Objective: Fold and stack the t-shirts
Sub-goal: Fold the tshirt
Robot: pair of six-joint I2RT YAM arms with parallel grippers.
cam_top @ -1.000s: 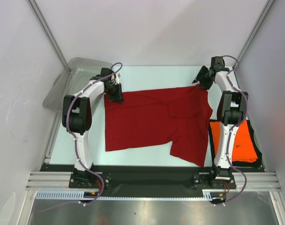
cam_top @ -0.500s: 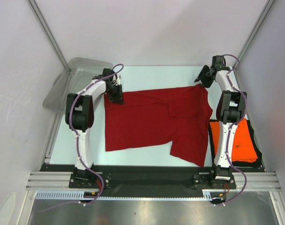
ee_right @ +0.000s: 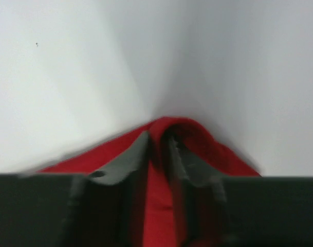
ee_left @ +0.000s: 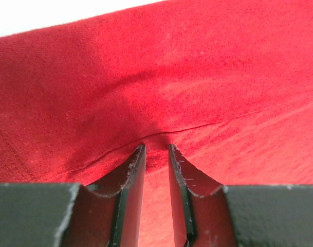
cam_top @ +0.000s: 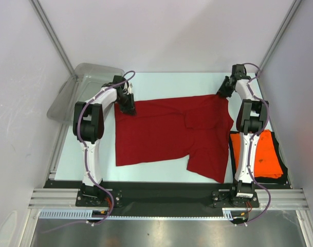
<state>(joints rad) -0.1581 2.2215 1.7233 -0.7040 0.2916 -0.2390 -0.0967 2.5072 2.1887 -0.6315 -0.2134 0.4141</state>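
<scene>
A dark red t-shirt point(cam_top: 166, 131) lies spread flat across the middle of the table. My left gripper point(cam_top: 128, 104) is at its far left corner. In the left wrist view that gripper point(ee_left: 156, 148) is slightly open over the flat red cloth point(ee_left: 197, 67). My right gripper point(cam_top: 222, 91) is at the shirt's far right corner. In the blurred right wrist view it point(ee_right: 159, 135) is shut on a raised fold of red cloth point(ee_right: 207, 141). A folded bright orange t-shirt point(cam_top: 267, 157) lies at the right, beside the right arm.
A translucent grey tub point(cam_top: 79, 87) sits tilted at the far left corner. White walls stand close on the left, the right and behind. A pale strip of table point(cam_top: 166, 82) shows behind the red shirt.
My right gripper has come down onto the red shirt's far right corner and closed on it. The left gripper has hardly moved.
</scene>
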